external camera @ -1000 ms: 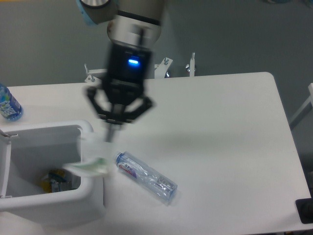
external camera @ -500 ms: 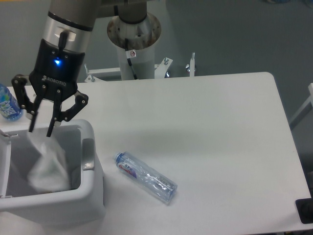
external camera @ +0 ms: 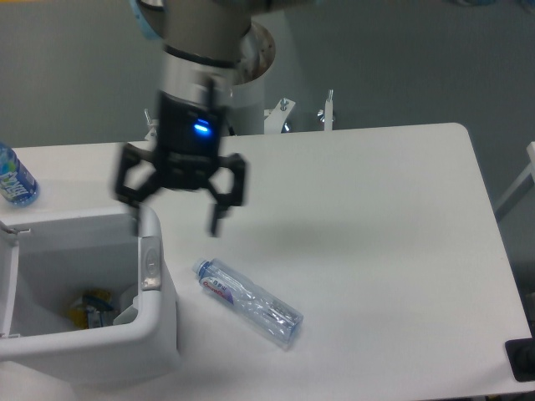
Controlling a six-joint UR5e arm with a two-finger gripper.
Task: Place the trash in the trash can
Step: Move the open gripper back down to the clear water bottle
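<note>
The clear crinkled water bottle (external camera: pixel 249 302) with a blue-red label lies on its side on the white table, just right of the trash can. The trash can (external camera: pixel 155 276) is a large white bin at the lower left. A pale crumpled piece (external camera: pixel 125 315), apparently the wrapper, rests inside it against the right wall. My gripper (external camera: pixel 175 224) hangs above the bin's right rim, motion-blurred. It is open wide and nothing is between its fingers. The bottle sits below and to the right of it, well apart.
A blue-tinted bottle (external camera: pixel 15 177) with a green-white label stands at the table's left edge behind the bin. Yellow and dark packaging (external camera: pixel 92 308) lies on the bin floor. The robot base post (external camera: pixel 251 100) and metal brackets (external camera: pixel 326 109) stand behind the table's far edge.
The wrapper hung from the fingers over the bin and has since dropped inside. The gripper has swung right from over the bin, toward its right rim, and is now empty.
</note>
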